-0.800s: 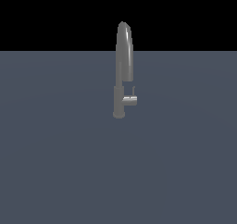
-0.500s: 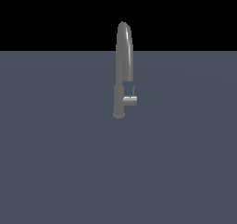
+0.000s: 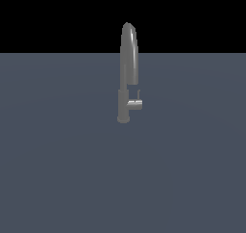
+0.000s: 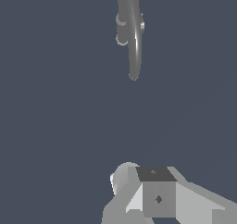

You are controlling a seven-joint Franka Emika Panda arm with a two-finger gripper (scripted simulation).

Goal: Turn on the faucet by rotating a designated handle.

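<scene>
Dark blue-grey ground (image 3: pixel 57 169) is seen all around, with flat black behind it at the back. No bowl, box or cup is shown, so nothing is held inside anything.

One faucet (image 3: pixel 128 58) is seen near the middle of the exterior view. It is tall, thin and grey. Its round base column stands upright on the ground, and its spout bends over at a rounded top. One handle (image 3: pixel 135 104) is counted. It is a short grey stub that sticks out sideways from the column, toward the exterior view's right. One thin little pin (image 3: pixel 139 94) is stuck up from the stub.

In the wrist view the faucet (image 4: pixel 133 33) is seen from above, and its far end is cut off by the edge of the picture. The handle is hard to pick out there.

One gripper (image 4: pixel 139 190) is seen in the wrist view only, well apart from the faucet. It is made of grey blocks and is partly cut off. Whether its fingers are apart or together cannot be told. Nothing is seen held by it.
</scene>
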